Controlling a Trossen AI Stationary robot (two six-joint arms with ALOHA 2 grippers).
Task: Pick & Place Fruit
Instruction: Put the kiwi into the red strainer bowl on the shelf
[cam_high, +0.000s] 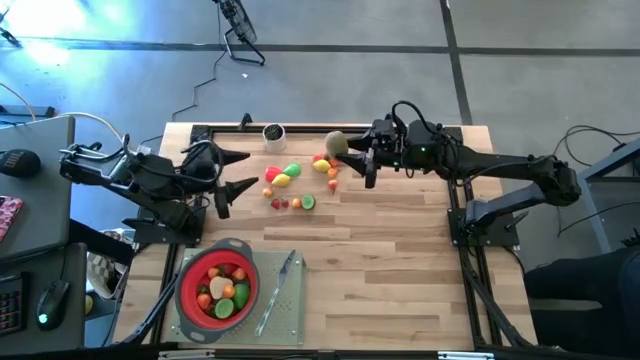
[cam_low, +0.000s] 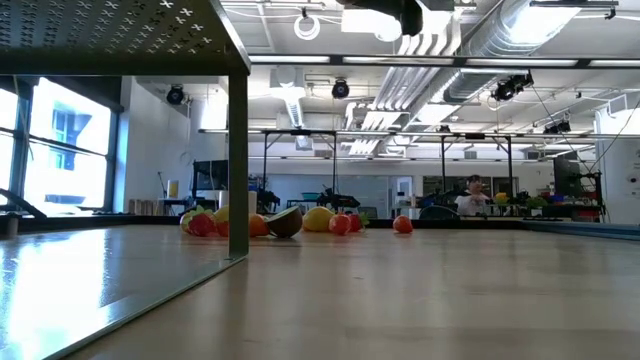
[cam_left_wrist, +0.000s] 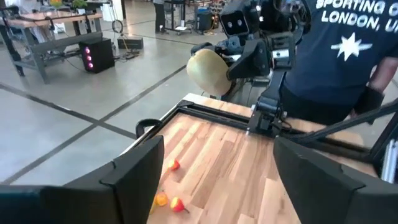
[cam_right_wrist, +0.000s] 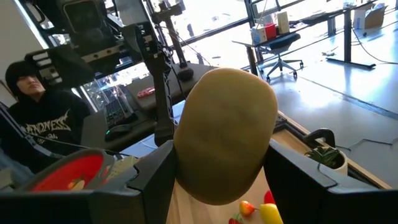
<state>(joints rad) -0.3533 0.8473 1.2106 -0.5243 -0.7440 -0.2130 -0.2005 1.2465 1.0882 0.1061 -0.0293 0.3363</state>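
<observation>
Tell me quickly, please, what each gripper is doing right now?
Left gripper: open, holding nothing.
Right gripper: shut on the tan fruit.

You are looking down on a table (cam_high: 400, 260) with loose fruit (cam_high: 285, 177) lying at its far centre, between the left gripper (cam_high: 232, 172) and the right gripper (cam_high: 352, 158). The right gripper is holding one fruit piece (cam_high: 336, 142) above the table. A strainer (cam_high: 218, 283) is sitting on a tray (cam_high: 290, 318) at the near left, more fruit lying in it, with a knife (cam_high: 276, 292) lying just right of it.
</observation>
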